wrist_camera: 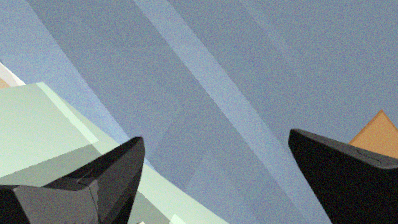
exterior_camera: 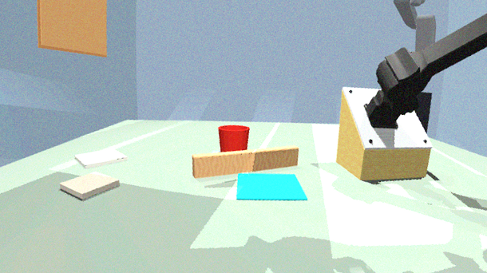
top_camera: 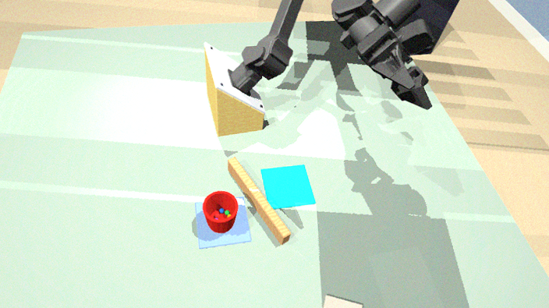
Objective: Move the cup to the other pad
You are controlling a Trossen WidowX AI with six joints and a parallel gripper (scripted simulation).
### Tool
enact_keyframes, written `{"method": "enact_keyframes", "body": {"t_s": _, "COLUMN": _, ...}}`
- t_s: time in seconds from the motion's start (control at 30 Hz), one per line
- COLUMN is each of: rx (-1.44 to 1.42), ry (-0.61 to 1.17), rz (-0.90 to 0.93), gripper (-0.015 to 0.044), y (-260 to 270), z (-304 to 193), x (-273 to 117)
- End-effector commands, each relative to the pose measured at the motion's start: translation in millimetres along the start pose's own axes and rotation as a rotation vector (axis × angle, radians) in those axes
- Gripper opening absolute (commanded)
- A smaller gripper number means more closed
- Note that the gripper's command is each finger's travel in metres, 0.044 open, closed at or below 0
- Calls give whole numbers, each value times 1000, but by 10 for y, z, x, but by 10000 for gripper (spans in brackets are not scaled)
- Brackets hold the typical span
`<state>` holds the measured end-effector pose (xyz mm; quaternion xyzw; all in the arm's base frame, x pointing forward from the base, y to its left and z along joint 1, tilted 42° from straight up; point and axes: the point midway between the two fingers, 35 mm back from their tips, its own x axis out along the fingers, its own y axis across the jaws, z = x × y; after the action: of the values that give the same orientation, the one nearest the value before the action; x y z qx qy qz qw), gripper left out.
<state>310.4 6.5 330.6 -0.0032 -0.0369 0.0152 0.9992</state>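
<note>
Green tabletop point(top_camera: 104, 285) point(exterior_camera: 57, 266) point(wrist_camera: 35, 120), red cup point(top_camera: 221, 223) point(exterior_camera: 234, 138), open hand point(wrist_camera: 218, 140)

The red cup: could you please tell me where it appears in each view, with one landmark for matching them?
Top: the red cup stands left of centre, on the pale blue pad.
Exterior: near the centre, partly behind the wooden bar.
Wrist: not in it.
Shared landmark, top and exterior only: the wooden bar.
</note>
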Motion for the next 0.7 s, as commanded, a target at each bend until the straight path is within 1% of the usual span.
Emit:
{"method": "enact_keyframes", "body": {"t_s": 0.0, "rx": 5, "ry": 11, "rz": 0, "gripper": 374, "y": -5, "z": -24, "x": 16}}
{"method": "enact_keyframes", "body": {"t_s": 0.07, "rx": 49, "ry": 102, "rz": -2, "gripper": 321, "y": -52, "z": -217, "x": 137}}
{"method": "enact_keyframes", "body": {"t_s": 0.17, "rx": 166, "ry": 307, "rz": -21, "gripper": 242, "y": -177, "z": -679, "x": 349}}
{"method": "enact_keyframes", "body": {"t_s": 0.27, "rx": 303, "ry": 507, "rz": -61, "gripper": 164, "y": -318, "z": -1156, "x": 472}}
{"method": "enact_keyframes", "body": {"t_s": 0.3, "rx": 353, "ry": 573, "rz": -78, "gripper": 148, "y": -366, "z": -1316, "x": 494}}
{"method": "enact_keyframes", "body": {"t_s": 0.47, "rx": 629, "ry": 891, "rz": -193, "gripper": 148, "y": -581, "z": -2091, "x": 466}}
{"method": "enact_keyframes", "body": {"t_s": 0.67, "rx": 1013, "ry": 1238, "rz": -397, "gripper": 148, "y": -764, "z": -2895, "x": 196}}
